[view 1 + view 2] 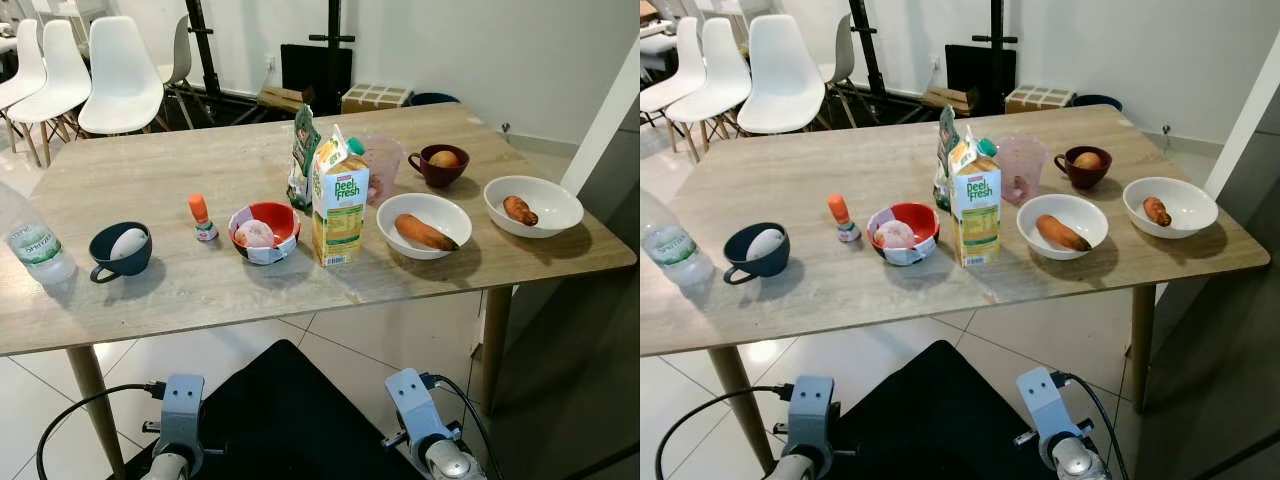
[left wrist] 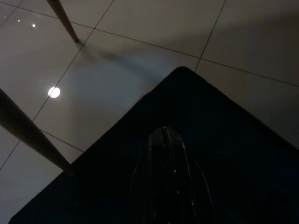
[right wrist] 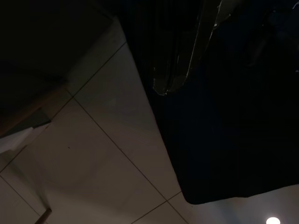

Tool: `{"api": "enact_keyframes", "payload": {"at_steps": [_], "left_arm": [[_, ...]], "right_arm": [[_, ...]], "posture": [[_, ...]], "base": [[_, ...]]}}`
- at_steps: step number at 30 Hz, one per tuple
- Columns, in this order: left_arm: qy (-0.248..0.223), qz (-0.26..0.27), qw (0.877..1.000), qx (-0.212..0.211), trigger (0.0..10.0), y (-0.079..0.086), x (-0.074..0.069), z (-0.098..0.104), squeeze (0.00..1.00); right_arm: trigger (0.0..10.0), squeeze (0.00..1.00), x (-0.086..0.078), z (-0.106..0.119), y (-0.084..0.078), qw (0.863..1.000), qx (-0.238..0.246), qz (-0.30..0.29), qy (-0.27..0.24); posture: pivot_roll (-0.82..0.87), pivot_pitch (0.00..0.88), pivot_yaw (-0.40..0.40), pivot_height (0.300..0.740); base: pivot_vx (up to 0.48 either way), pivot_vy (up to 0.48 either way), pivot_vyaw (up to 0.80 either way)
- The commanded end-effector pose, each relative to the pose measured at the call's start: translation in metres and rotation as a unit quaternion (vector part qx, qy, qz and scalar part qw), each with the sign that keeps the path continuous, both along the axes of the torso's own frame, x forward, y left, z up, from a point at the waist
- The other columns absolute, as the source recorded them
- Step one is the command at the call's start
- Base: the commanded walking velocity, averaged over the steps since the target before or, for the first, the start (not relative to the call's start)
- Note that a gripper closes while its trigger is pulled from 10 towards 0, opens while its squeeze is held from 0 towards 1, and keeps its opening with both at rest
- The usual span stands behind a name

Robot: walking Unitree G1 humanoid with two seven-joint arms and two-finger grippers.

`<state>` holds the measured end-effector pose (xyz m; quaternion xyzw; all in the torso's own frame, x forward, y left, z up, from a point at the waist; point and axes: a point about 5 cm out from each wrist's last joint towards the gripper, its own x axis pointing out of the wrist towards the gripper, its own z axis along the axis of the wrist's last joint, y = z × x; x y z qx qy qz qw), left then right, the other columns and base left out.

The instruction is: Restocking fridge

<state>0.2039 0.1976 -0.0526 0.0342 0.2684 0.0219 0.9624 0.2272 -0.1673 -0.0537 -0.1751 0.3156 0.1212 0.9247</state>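
Both arms hang idle below the table (image 1: 150, 185). Left gripper (image 2: 164, 140): fingers together. Right gripper (image 3: 180, 70): fingers together.

Judged step: pick a first item to restock. Advice: start with the juice carton (image 1: 340, 197), mid-table near the front edge; grip across the narrow sides and keep it upright.

Left of carton: red bowl (image 1: 266, 229) with pale food, blue cup (image 1: 120, 252) with an egg. Right: white bowl (image 1: 424, 224) with a carrot, another white bowl (image 1: 532, 204) with an orange piece, maroon cup (image 1: 437, 166) with a round fruit.
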Motion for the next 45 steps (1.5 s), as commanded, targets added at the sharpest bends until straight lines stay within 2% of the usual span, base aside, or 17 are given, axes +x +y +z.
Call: {"api": "enact_keyframes", "payload": {"at_steps": [1,8,28,45], "left_arm": [[0.022,0.013,1.000,0.002,10.0,0.001,-0.009,-0.007,0.00],[0.036,0.023,0.999,0.012,10.0,0.005,-0.014,-0.010,0.00],[0.039,0.025,0.999,0.007,10.0,0.006,-0.019,-0.012,0.00],[0.046,0.012,0.999,0.011,10.0,0.005,-0.018,-0.012,0.00]], "right_arm": [[10.0,0.00,-0.005,-0.003,0.001,1.000,-0.002,0.004,0.009],[10.0,0.00,-0.004,-0.003,0.001,1.000,-0.001,0.005,0.008],[10.0,0.00,-0.004,-0.003,0.001,1.000,0.000,0.007,0.009],[10.0,0.00,-0.003,-0.002,-0.002,1.000,-0.003,0.002,0.009]], "posture": [[-0.07,0.052,0.058,0.740],[-0.07,0.061,0.055,0.740],[-0.06,0.076,0.052,0.740],[-0.06,0.075,0.055,0.740]], "base": [[0.000,0.000,0.00],[0.000,0.000,0.00],[0.000,0.371,0.00],[0.000,0.000,0.00]]}}
